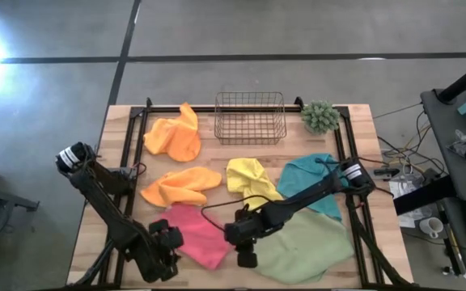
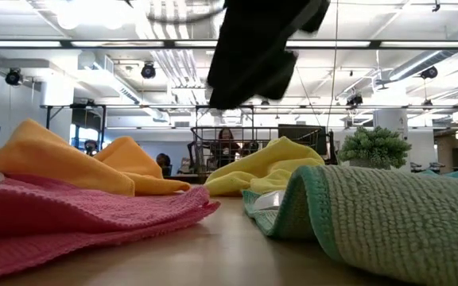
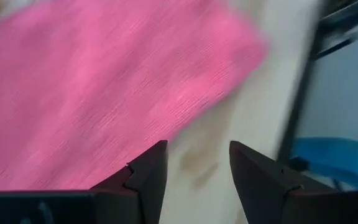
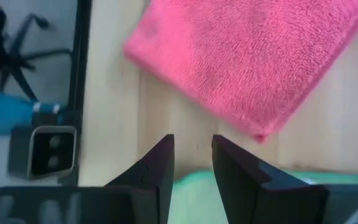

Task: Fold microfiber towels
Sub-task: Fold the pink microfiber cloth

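- Work surface: a light wooden table [image 1: 95,218] with a black metal frame.
- Left gripper [image 1: 168,239]: positioned at the front of the table, at the left edge of the pink square microfiber towel [image 1: 196,234]. In the left wrist view the two dark fingers [image 3: 146,177] stand apart with bare wood between them; nothing is held. The pink cloth lies just ahead of the fingertips.
- Right gripper [image 1: 246,257]: positioned at the front centre, over the strip of bare table between the pink towel and the large light green microfiber towel [image 1: 306,246]. In the right wrist view its fingers [image 4: 160,168] are slightly parted and empty, with a corner of the pink towel just ahead and the green cloth beneath.
- Pink towel: lies flat at the front, left of centre.
- Light green towel: lies at the front right, its near edge turned over as seen in the low view.
- Teal microfiber towel [image 1: 314,182]: crumpled, behind the green one, partly under the right arm.
- Yellow microfiber towel [image 1: 249,179]: bunched at centre.
- Two orange microfiber towels: one [image 1: 180,186] crumpled mid-left, one [image 1: 176,133] at the rear left.
- Black wire basket [image 1: 250,117]: at the rear centre, upright.
- Small green fuzzy plant [image 1: 320,116]: at the rear right, beside the basket.
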